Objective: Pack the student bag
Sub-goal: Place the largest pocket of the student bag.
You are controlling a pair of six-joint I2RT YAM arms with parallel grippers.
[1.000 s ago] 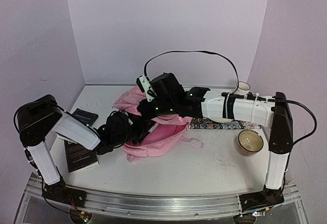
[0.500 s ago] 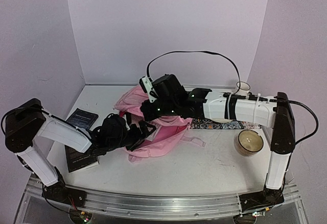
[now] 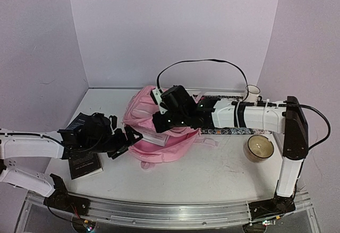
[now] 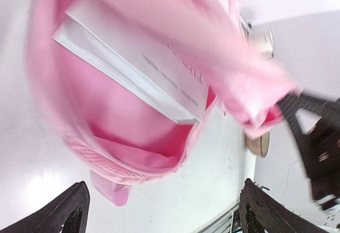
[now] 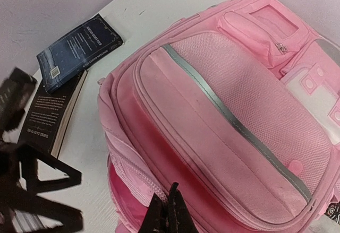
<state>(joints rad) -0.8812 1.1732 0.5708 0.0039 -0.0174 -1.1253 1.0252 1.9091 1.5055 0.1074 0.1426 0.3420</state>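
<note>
Mouth of student bag [image 3: 159, 149] just right of left hand [image 3: 126, 141], apart.

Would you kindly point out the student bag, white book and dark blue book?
student bag [image 5: 239, 92]: right wrist view, mesh panel.
white book [image 4: 133, 63]: left wrist view, cover.
dark blue book [image 5: 79, 50]: right wrist view, cover.

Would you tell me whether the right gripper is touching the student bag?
Touching. In the right wrist view the right gripper, shut, pinches the pink fabric at the opening edge of the student bag.
</note>
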